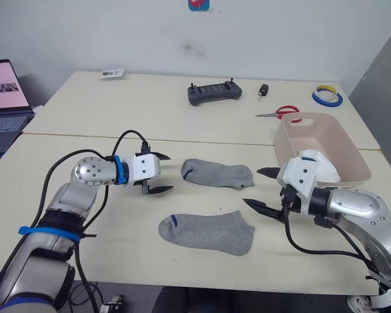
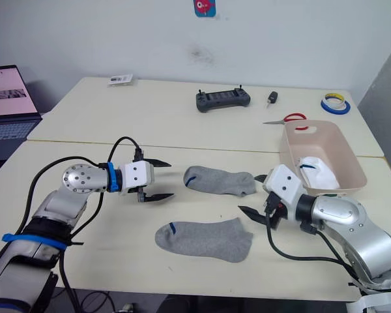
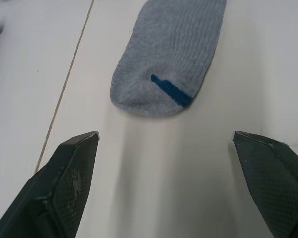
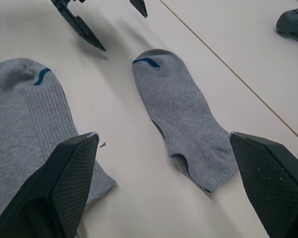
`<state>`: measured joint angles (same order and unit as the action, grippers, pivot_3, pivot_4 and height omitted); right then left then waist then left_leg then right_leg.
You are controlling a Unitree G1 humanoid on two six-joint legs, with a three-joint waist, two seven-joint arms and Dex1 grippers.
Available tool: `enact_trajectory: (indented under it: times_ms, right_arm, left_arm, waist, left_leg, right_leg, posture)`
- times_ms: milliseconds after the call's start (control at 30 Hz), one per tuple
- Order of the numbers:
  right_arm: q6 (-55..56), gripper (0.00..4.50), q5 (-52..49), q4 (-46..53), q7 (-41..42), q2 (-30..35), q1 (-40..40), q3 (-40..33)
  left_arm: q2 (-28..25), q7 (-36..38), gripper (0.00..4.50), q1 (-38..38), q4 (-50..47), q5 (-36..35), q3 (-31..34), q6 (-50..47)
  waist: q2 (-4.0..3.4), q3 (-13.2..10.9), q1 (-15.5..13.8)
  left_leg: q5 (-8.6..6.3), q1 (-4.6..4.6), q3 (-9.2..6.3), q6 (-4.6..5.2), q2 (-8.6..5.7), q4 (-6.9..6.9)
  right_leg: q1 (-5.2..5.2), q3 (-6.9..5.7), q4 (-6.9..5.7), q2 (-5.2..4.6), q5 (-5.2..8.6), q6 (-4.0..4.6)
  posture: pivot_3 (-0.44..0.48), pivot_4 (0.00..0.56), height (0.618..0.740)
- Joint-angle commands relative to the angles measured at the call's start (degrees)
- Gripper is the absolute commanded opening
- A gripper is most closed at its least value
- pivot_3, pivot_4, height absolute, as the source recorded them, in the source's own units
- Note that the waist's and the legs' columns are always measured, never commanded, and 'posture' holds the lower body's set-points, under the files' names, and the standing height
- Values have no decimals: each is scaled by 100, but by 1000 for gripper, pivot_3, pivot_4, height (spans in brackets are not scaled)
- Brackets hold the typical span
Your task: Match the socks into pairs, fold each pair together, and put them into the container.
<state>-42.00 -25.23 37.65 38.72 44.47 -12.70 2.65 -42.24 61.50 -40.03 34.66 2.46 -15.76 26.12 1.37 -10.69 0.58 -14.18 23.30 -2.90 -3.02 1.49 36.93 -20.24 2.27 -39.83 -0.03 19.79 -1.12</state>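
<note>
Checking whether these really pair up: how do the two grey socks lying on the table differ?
The far grey sock lies nearer the container, between the two claws; the near grey sock lies closer to the table's front edge. The far one slants slightly across the table, the near one lies more level. Both are flat, untouched, grey with a small blue mark at the end toward the left claw.

Laptop (image 1: 5, 98) at table's left edge cut by frame. White socks (image 1: 319, 166) in container (image 1: 332, 140) partly hidden behind its near wall; count unclear. Small card (image 1: 112, 73) at far edge: print unreadable.
</note>
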Motion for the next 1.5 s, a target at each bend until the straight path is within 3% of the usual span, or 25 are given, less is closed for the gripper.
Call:
enact_trajectory:
  times_ms: [33, 133, 233, 433, 633, 867, 967, 1333, 1500]
  right_arm:
    - [79, 4500, 24, 174, -1, 11, -15, -77]
    - [71, 4500, 28, 182, -19, 4, -16, -72]
    - [61, 4500, 32, 192, -31, 2, -12, -67]
    - [236, 4500, 361, 81, -107, -67, -91, 249]
    - [1598, 4500, 2376, -936, -300, 23, -510, 1693]
    - [3013, 4500, 3585, -2458, -421, -480, -1091, 2296]
    - [3364, 3906, 3750, -2786, -377, -684, -1220, 2294]
    - [3738, 25, 3919, -2864, -105, -843, -1203, 2017]
    - [3825, 25, 4010, -2916, -9, -845, -1185, 1934]
  left_arm:
    - [227, -82, 4479, -392, 610, 351, -116, 730]
    - [495, -305, 4479, -714, 1213, 750, -273, 1201]
    - [685, -596, 3903, -1007, 1748, 1108, -392, 1538]
    - [776, -760, 2019, -1223, 2298, 1416, -483, 2000]
    - [775, -693, 69, -1245, 2421, 1361, -382, 2141]
    - [746, -601, 26, -1163, 2361, 1266, -329, 2149]
    - [733, -553, 0, -1133, 2301, 1224, -306, 2140]
    - [640, -322, 0, -961, 2053, 998, -170, 2029]
    - [623, -166, 0, -910, 1927, 875, -119, 1952]
  waist:
    - [0, 0, 1]
    - [0, 0, -3]
    - [0, 0, -11]
    - [0, 1, -6]
    - [0, 0, 37]
    - [0, 0, 77]
    - [0, 1, 84]
    - [0, 1, 98]
    - [0, 1, 98]
  left_leg:
    - [0, 4, 0, 0, 0, 2]
    - [0, 5, 0, 1, 0, 5]
    - [2, 5, -1, 2, -5, 7]
    - [2, 4, 0, 2, -4, 7]
    - [2, 2, 0, 3, -4, 7]
    - [3, 2, 1, 1, -2, 6]
    - [4, 2, 0, 0, -1, 8]
    - [4, 0, -5, -1, 2, 8]
    - [4, 0, -5, -1, 2, 9]
  right_leg:
    - [-3, -1, -1, 1, 0, 0]
    - [-2, -5, -7, 1, 0, 0]
    - [2, -7, -11, 0, -1, -1]
    - [0, -12, -13, 1, -1, -2]
    - [-3, -14, -16, 2, -1, -2]
    - [-7, -14, -16, 4, -1, -1]
    - [-6, -14, -17, 3, -2, -1]
    - [-7, -11, -19, 1, -2, 0]
    - [-7, -11, -20, 0, -2, 0]
  posture:
    - [0, 150, 737]
    - [0, 150, 737]
    - [0, 150, 737]
    - [0, 150, 737]
    - [0, 150, 737]
    - [0, 150, 737]
    - [0, 150, 737]
    - [0, 150, 737]
    - [0, 150, 737]
